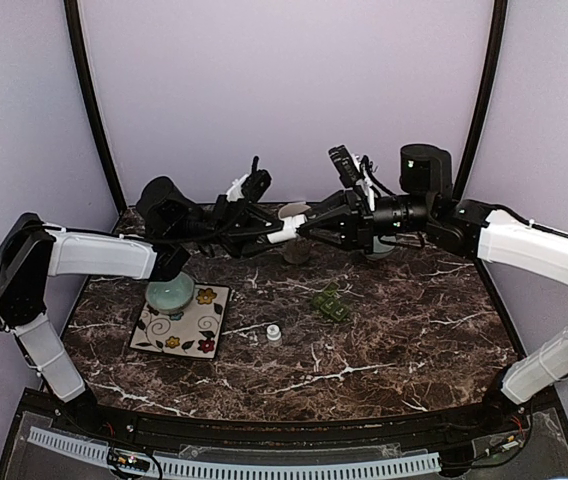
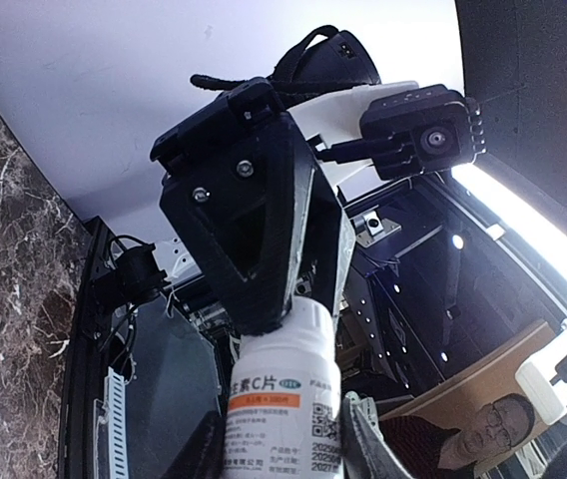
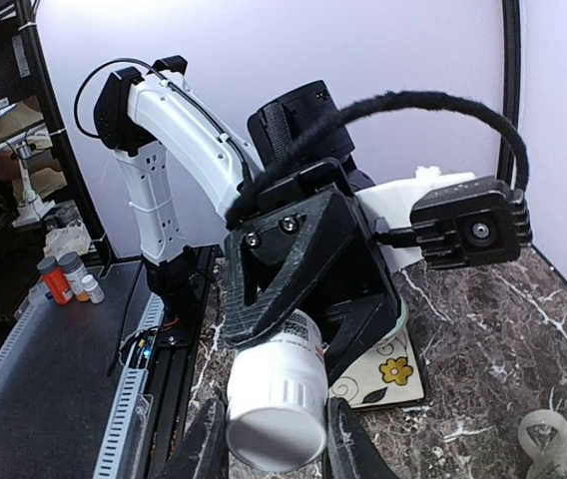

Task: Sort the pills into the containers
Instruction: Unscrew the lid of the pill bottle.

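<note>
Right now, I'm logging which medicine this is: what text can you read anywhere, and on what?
"素C片": on the white pill bottle, left wrist view; the characters before it are hidden.
Smaller print lower on that label: mostly too blurred to read.
Its label in the right wrist view: unreadable.
Also legible: date-like numbers at the label's lower right in the left wrist view, one starting "2027".

Soft, even, rather dim light fills the top view, with weak shadows on the table (image 1: 384,330). The left wrist view has a glaring light strip (image 2: 533,232) at 3 o'clock, with murk around it. The right wrist view is brighter; the bottle (image 3: 276,424) at 6 o'clock looks soft.
</note>
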`<state>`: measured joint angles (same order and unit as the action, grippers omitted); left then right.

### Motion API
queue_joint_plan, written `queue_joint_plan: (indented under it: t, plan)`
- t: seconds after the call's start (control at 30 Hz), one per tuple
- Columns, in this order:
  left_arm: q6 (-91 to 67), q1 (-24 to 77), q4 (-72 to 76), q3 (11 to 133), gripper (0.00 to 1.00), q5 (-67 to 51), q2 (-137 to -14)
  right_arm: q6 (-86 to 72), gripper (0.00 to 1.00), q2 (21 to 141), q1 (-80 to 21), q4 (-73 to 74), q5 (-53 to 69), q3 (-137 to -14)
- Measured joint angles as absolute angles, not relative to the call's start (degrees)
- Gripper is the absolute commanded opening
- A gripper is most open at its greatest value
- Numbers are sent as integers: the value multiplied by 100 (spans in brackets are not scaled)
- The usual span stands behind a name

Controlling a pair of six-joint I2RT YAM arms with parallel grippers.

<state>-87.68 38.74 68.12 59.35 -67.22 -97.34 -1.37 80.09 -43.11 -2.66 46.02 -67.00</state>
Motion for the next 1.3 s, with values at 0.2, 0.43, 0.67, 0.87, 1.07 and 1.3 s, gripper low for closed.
queue_joint_plan:
  t: [0.2,0.43,0.67,0.87,1.07,1.3]
  plan:
    - [-9192,3872,7061,6114,0,-6923,-9861,333,0,7926,-4357,-316,4497,-6681]
    - [-9343,3846,7129,6147,0,-7081,-9880,534,32,7926,-4405,-290,4462,-6685]
    - [-9198,3876,7378,6377,0,-7126,-9870,447,49,8005,-4403,287,4198,-6779]
    - [-9126,3933,7583,6534,0,-7210,-9861,285,50,8047,-4375,609,3938,-6716]
    - [-8394,3924,6991,6543,0,-7214,-9835,-123,54,7791,-4375,585,3774,-6482]
    - [-6267,3883,4744,6541,0,-6807,-9426,-1164,49,7585,-4340,550,3454,-6383]
